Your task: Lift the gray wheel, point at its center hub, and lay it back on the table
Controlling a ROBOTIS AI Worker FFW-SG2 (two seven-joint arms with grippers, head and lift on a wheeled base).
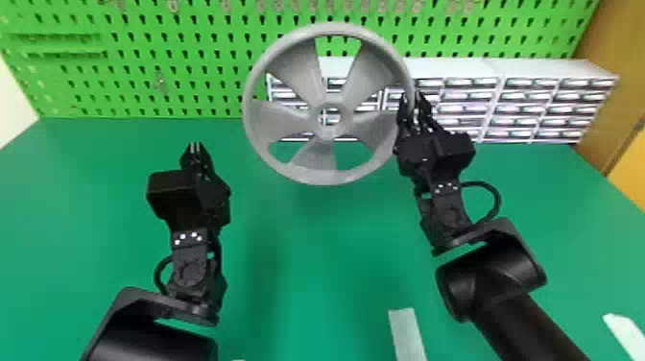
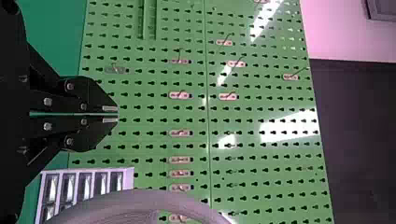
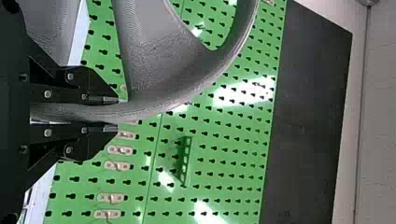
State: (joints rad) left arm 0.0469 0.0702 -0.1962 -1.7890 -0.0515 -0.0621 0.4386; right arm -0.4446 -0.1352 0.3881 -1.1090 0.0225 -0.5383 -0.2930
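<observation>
Pointing needs the left hand (image 1: 194, 147), pressed together, aimed squarely at the hub (image 1: 328, 130); the right hand (image 1: 411, 98) pinches the wheel (image 1: 336, 177).

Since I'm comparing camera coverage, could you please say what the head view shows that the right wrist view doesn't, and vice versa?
Head view: the left gripper, green tabletop and pale strips lying on it.
Right wrist view: a dark panel and pale wall past the green pegboard.
Both: that pegboard, the gray wheel, and the right gripper holding its rim.
</observation>
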